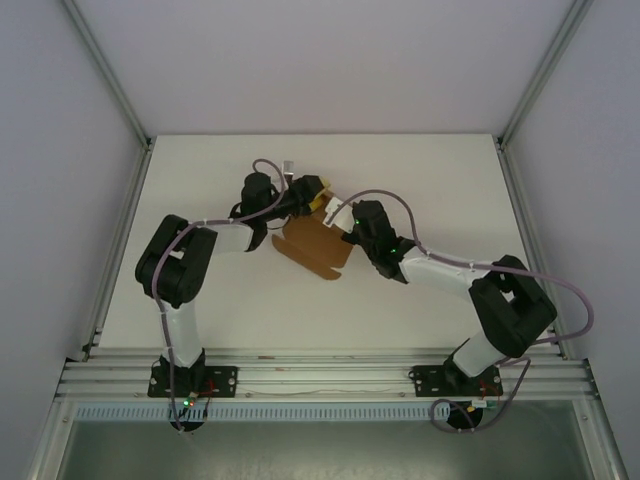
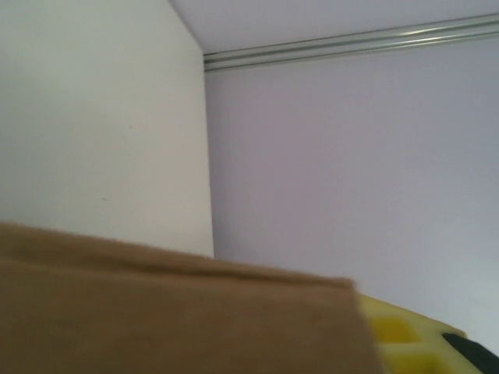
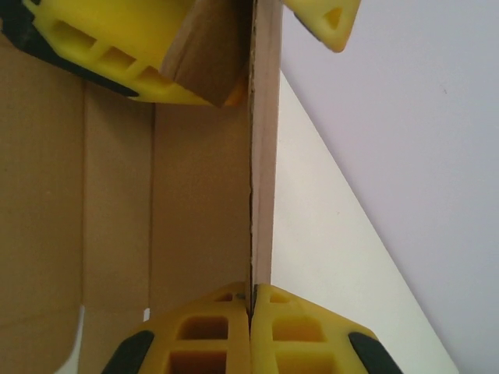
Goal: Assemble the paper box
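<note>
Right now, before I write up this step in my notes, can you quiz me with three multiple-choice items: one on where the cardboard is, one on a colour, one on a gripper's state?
1. Where is the cardboard on the table?
A. at the near edge
B. around the middle
C. in the far left corner

2. What colour are the fingers of the right gripper?
A. yellow
B. red
C. blue

3. How is the right gripper?
A. wide open, away from the cardboard
B. holding a cup
C. shut on a cardboard edge

Answers:
1 B: the top view shows the brown sheet mid-table, well away from every edge.
2 A: the right wrist view shows yellow fingers with black patches.
3 C: there the two fingers press together on the thin upright edge.
</note>
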